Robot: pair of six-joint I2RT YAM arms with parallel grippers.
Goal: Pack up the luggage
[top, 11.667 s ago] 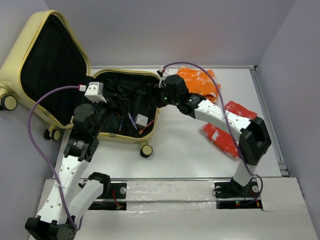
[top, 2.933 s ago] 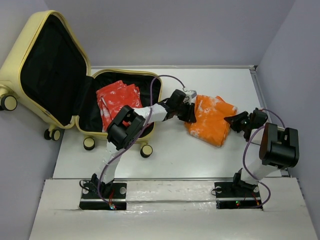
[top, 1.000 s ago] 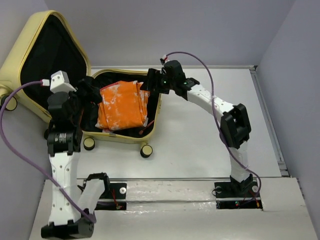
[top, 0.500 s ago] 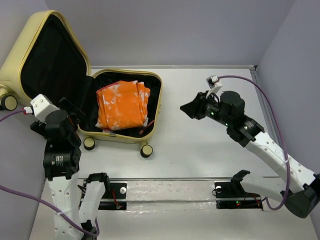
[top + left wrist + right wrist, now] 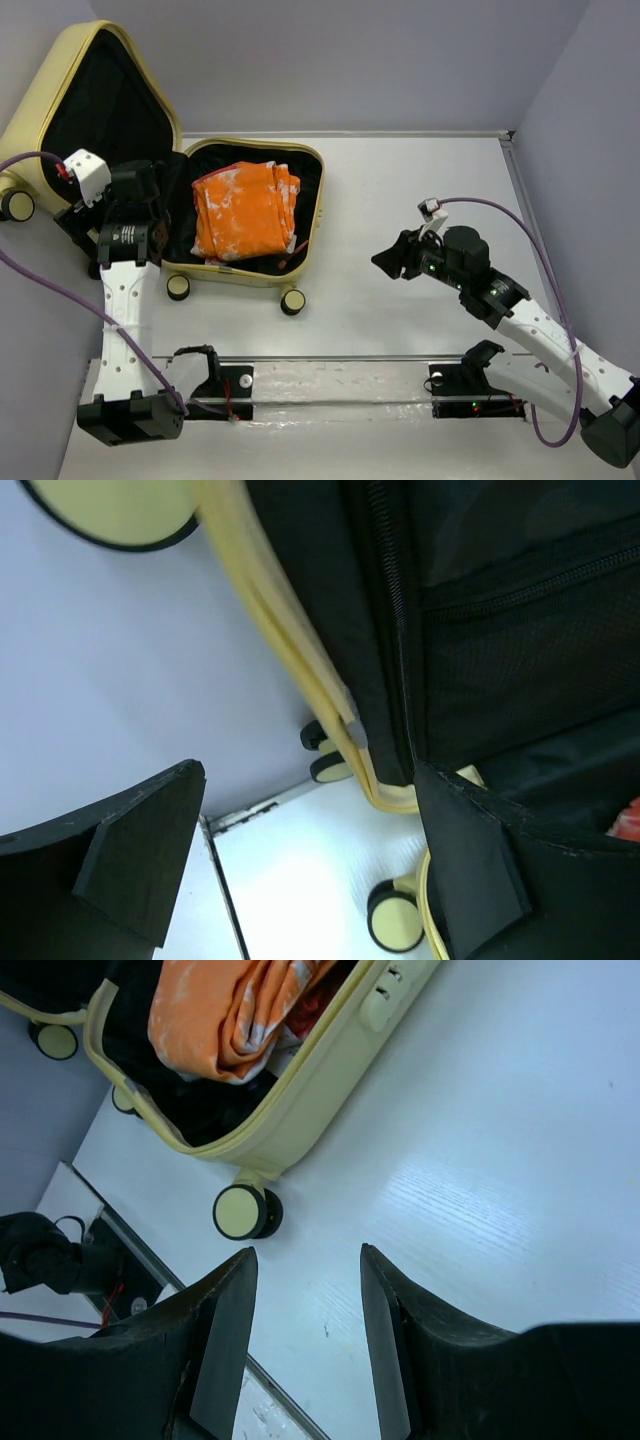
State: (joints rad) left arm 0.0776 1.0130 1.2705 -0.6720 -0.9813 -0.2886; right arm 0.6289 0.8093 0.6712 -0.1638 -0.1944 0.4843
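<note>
Lying open, pale yellow luggage [image 5: 250, 278] holds folded orange clothing [image 5: 240, 210]; left gripper [image 5: 305, 800] gapes wide by its lid [image 5: 100, 110], right gripper [image 5: 307, 1260] half-spread, empty.

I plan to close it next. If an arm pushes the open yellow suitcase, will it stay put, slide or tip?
The luggage lies flat on the smooth table, its caster wheels sticking out sideways, so it would likely slide rather than roll. The raised lid would probably swing on its hinge. The folded orange clothes likely add little weight.
</note>
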